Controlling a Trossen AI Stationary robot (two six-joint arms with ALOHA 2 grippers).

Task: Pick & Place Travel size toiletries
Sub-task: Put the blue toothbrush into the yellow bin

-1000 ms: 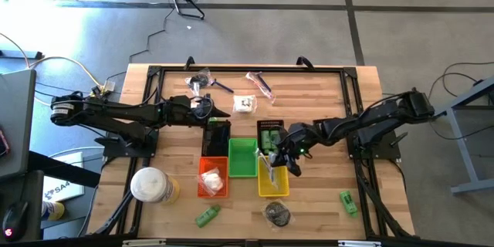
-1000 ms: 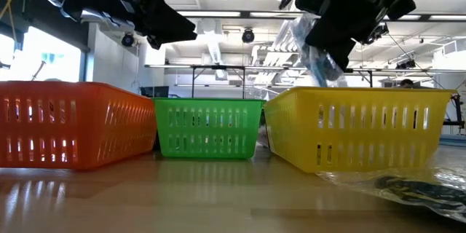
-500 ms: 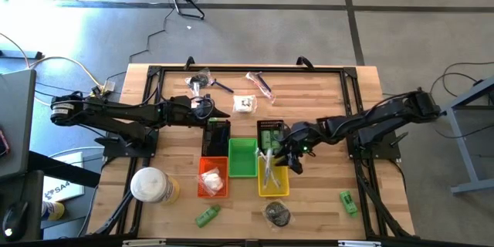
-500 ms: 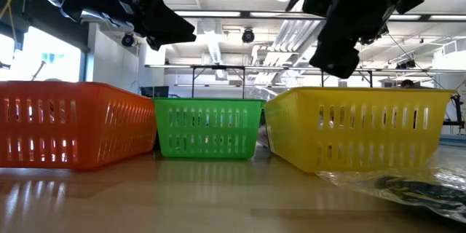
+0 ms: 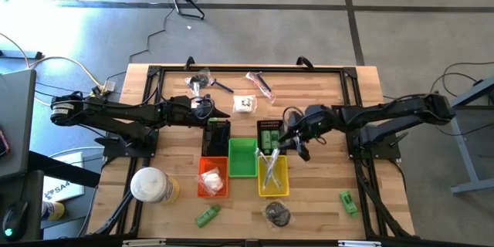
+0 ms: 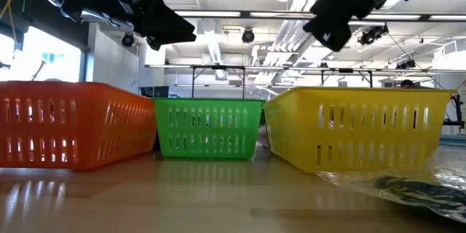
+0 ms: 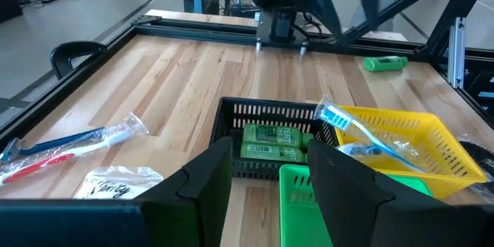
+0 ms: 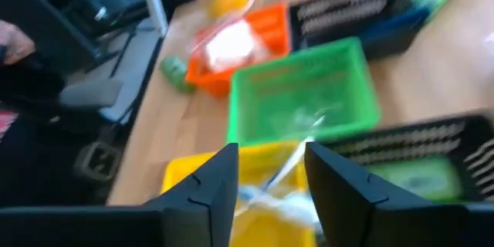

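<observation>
Hovering empty with fingers spread, our right gripper (image 5: pixel 299 145) sits above the yellow basket (image 5: pixel 273 181) – the wrapped sticks (image 5: pixel 269 167) lie inside it. Our left gripper (image 5: pixel 202 109), spread too, waits by the black basket (image 5: pixel 216 133).

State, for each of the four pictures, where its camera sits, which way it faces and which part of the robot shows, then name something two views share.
High view: above the table, looking straight down; both arms show.
Low view: at tabletop height, looking level across; both arms hang in from above.
Left wrist view: on the left arm, looking past the open left gripper.
Right wrist view: on the right arm, looking past the open right gripper.
Shared: the yellow basket shows in all four.
</observation>
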